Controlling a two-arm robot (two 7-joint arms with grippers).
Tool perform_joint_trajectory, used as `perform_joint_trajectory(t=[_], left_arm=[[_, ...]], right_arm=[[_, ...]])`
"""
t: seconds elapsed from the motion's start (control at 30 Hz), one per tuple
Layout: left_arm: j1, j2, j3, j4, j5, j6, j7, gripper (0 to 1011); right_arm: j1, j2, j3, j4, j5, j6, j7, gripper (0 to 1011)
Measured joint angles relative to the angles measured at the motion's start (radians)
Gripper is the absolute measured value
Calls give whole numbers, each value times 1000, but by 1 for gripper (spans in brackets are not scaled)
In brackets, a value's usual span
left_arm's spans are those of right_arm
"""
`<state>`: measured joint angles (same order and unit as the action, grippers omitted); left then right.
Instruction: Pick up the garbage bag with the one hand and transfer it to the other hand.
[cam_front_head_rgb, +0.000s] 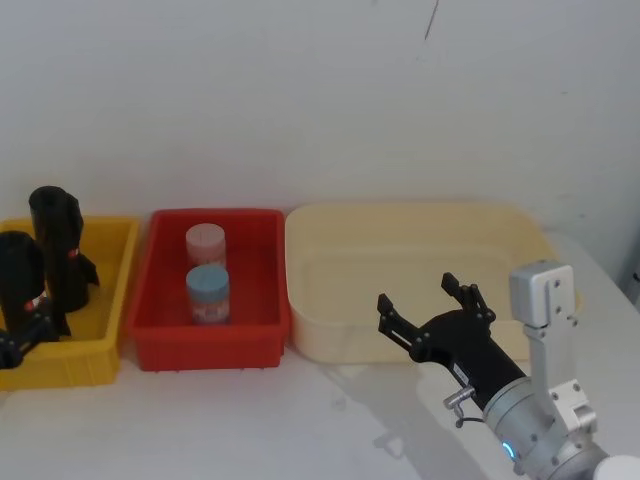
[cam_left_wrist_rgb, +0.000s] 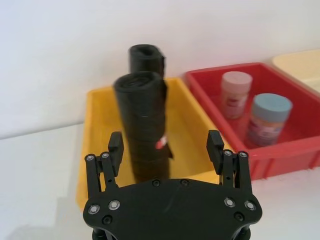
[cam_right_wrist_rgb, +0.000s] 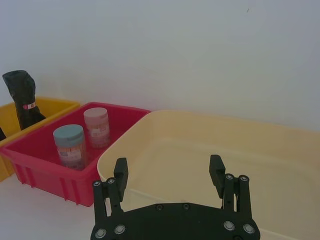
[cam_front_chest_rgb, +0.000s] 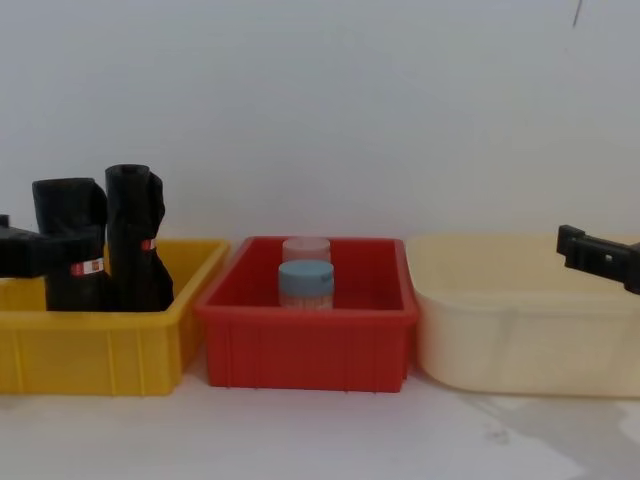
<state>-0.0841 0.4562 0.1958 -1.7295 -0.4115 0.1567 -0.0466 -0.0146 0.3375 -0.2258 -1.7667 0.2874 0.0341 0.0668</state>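
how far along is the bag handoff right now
Nothing done yet: the garbage bag stands in the yellow bin. In hand: the left pincer is open, lined up on it, not gripping. To do: grasp, lift, pass to the open right pincer at the cream bin.

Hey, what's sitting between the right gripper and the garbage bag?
In the head view, the red bin holding a pink-lidded jar and a blue-lidded jar, plus the left end of the cream tub, lies between the right gripper and the garbage bag.

I work in what looks like a lab: white table (cam_front_head_rgb: 300, 420), bare white wall (cam_front_head_rgb: 300, 100), yellow bin (cam_front_head_rgb: 70, 358), red bin (cam_front_head_rgb: 210, 352) and cream bin (cam_front_head_rgb: 335, 340) across mid-frame.
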Motion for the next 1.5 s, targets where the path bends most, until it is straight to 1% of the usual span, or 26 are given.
perform_joint_trajectory(t=[0.13,0.4,0.63,0.9,1.1,1.27,1.3,1.4,1.47,1.5], left_arm=[[-23,-2,-12,30,-4,18,2,1001],[-71,-6,-14,86,0,38,-4,1001],[-120,-9,-2,140,13,46,-26,1001],[-177,-14,20,200,24,43,-76,1001],[-209,-20,34,234,27,35,-113,1001],[-225,-23,41,251,29,31,-133,1001],[-227,-24,42,253,29,30,-136,994],[-236,-26,47,263,30,28,-148,906],[-239,-26,48,266,30,27,-152,874],[-241,-27,49,269,30,26,-155,840]], right_arm=[[0,0,0,0,0,0,0,1000],[0,0,0,0,0,0,0,1000],[0,0,0,0,0,0,0,1000],[0,0,0,0,0,0,0,1000],[0,0,0,0,0,0,0,1000],[0,0,0,0,0,0,0,1000],[0,0,0,0,0,0,0,1000],[0,0,0,0,0,0,0,1000],[0,0,0,0,0,0,0,1000],[0,0,0,0,0,0,0,1000]])
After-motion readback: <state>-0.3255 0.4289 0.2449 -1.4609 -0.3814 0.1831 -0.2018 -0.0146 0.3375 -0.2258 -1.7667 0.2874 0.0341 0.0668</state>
